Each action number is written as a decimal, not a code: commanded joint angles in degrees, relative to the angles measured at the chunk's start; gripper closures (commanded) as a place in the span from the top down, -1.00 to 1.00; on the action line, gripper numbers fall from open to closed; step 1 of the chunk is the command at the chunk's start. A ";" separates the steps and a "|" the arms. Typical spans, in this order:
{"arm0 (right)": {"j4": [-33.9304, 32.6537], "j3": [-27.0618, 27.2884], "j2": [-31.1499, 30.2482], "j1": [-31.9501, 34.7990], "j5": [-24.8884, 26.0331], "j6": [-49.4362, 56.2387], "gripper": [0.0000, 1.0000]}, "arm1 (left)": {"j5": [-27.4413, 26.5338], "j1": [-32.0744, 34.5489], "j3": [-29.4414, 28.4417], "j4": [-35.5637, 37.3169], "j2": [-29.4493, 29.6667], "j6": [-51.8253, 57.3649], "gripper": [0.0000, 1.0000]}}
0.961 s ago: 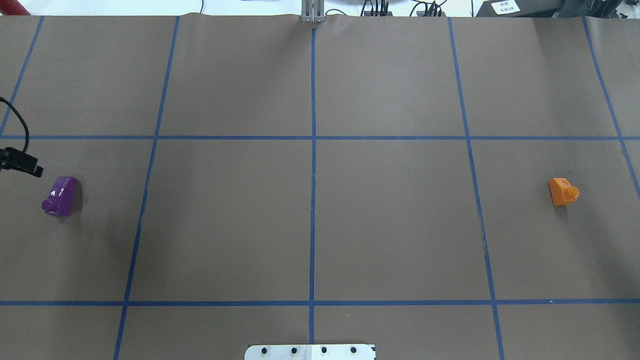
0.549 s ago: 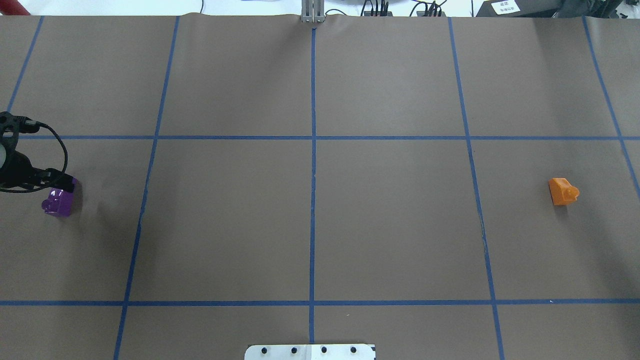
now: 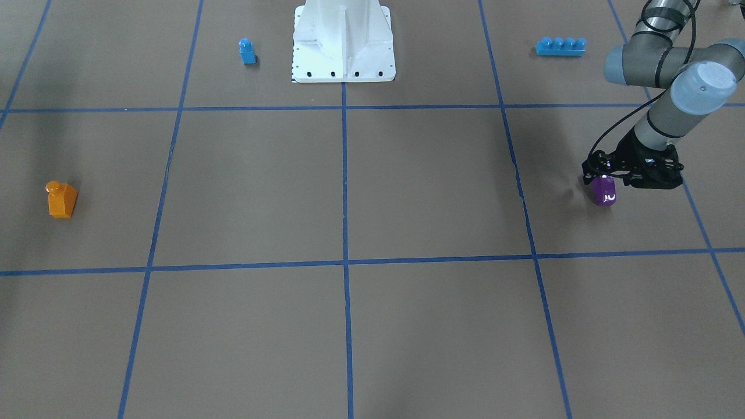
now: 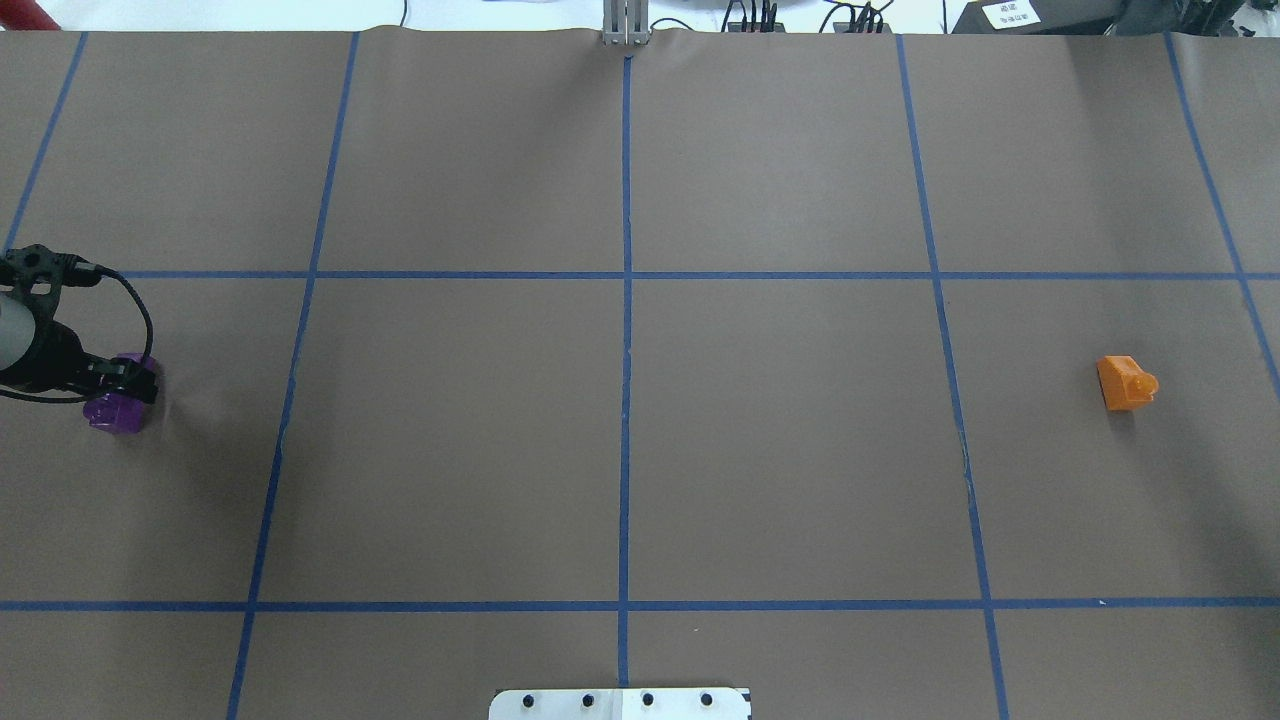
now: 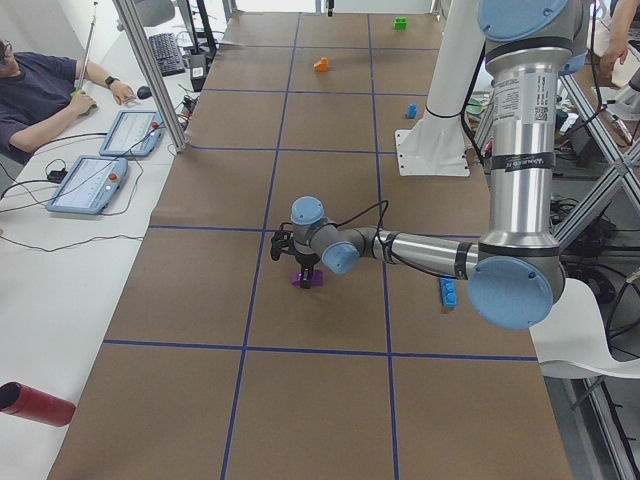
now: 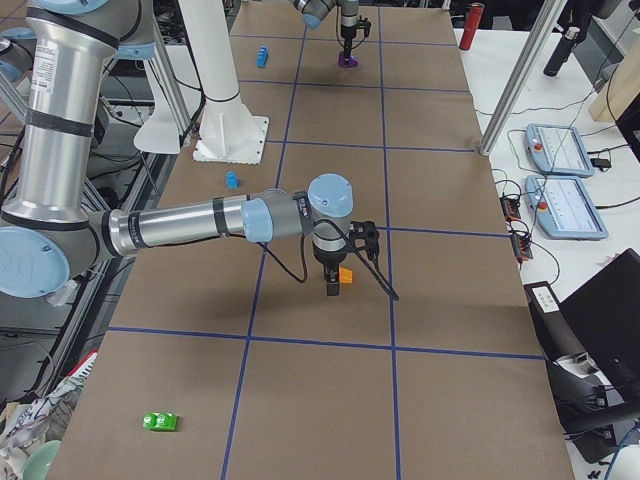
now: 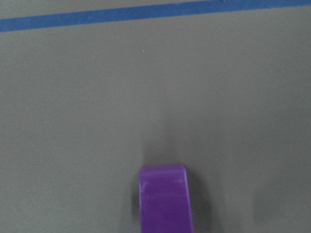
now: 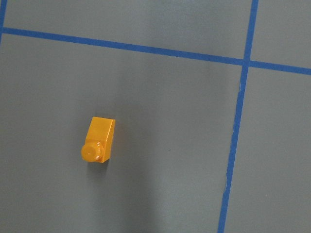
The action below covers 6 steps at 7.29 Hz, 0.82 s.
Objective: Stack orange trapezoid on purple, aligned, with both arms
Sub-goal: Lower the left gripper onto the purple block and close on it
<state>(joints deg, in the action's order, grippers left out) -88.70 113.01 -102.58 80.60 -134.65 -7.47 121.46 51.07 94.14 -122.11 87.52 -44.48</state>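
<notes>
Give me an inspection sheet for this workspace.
Surface: table, brown paper with a blue tape grid.
Job's things: purple under the left gripper; orange trapezoid far apart, unstacked.
Clutter: small blue block and long blue brick near the robot base; green block; red cylinder off the paper.
Grippers: left gripper at the purple, jaws unclear; right gripper by the orange trapezoid, jaws unclear.
Cables: black cable looping at the left wrist.
Surroundings: operator seated beside pendants.

The glossy orange trapezoid (image 4: 1126, 382) is seen upright, stud on top. The dark-purple block (image 4: 115, 410) is seen well apart from it, unstacked.
</notes>
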 commanded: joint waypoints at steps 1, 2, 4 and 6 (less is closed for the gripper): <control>0.37 0.02 0.01 0.00 0.00 0.00 1.00 | 0.10 -0.09 0.69 0.21 0.01 0.10 -1.00; 0.37 0.02 0.01 0.00 -0.09 0.00 1.00 | 1.14 -0.09 2.43 0.82 -0.07 0.10 -1.00; 0.80 0.10 -0.07 0.00 -0.26 -0.26 1.00 | 6.77 -0.01 8.65 4.48 0.54 0.01 -1.00; 1.16 0.11 -0.07 0.00 -0.26 -0.53 1.00 | 6.25 -0.01 14.82 18.76 8.67 -0.34 -1.00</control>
<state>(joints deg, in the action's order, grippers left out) -87.79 113.10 -102.64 80.59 -134.89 -7.89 127.61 51.06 105.28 -111.79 91.41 -44.58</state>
